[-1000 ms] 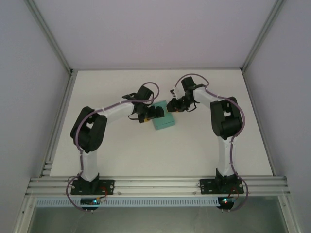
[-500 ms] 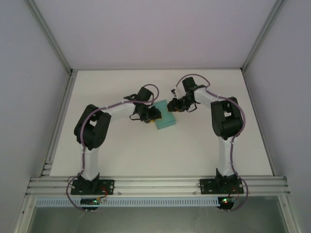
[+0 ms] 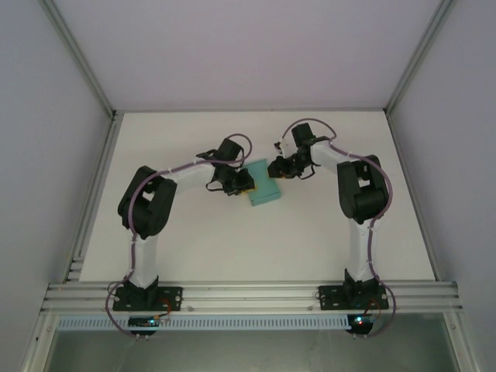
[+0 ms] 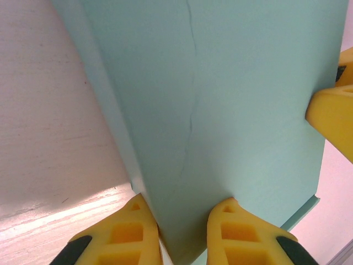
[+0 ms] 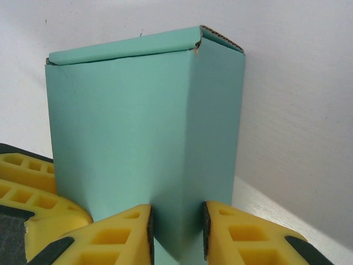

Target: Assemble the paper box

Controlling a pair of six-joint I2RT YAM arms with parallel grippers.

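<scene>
The paper box [image 3: 263,188], already folded into shape, was held at the bench [image 3: 232,248] centre, clamped by the left hand [image 3: 241,185] at nine o'clock and the right hand [image 3: 280,167] at one o'clock. Only letting go likely remained.

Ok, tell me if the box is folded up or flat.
Folded up: the box shows two walls meeting at a corner, with a flap folded over its far end.

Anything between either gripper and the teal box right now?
Nothing visible stands in the way. The left gripper has its fingers on either side of one wall of the paper box, touching it. The right gripper pinches a corner at the opposite end. Both are in direct contact with the box.
</scene>
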